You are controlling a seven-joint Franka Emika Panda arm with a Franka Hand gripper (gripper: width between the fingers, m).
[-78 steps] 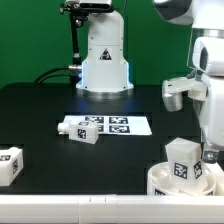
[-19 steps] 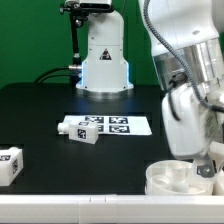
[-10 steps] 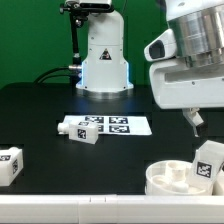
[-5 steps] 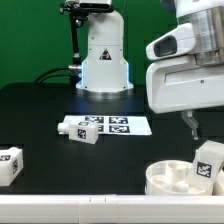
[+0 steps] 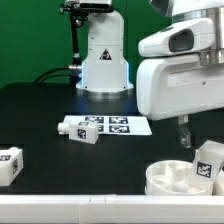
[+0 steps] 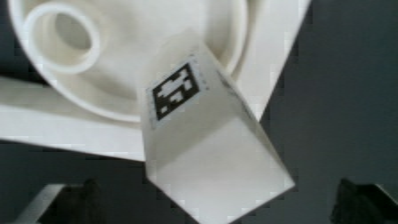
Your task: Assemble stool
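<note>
The round white stool seat [image 5: 172, 179] lies at the front right of the exterior view. One white leg [image 5: 208, 163] with a tag stands tilted on the seat's right side. My gripper [image 5: 184, 133] hangs above and to the left of that leg, apart from it, open and empty. In the wrist view the same leg [image 6: 199, 125] rises from the seat [image 6: 80, 45] towards the camera, between my two dark fingertips, with the gripper [image 6: 222, 208] spread wide. A second leg [image 5: 78, 129] lies by the marker board, a third [image 5: 9, 164] at the far left.
The marker board [image 5: 118, 126] lies flat mid-table. A white robot base [image 5: 104, 58] stands at the back in front of a green wall. A pale table edge [image 5: 70, 208] runs along the front. My arm's big white body [image 5: 185, 75] fills the upper right.
My gripper has let go of the leg, which now stands on the seat's right side. Over the last second the arm has risen.
</note>
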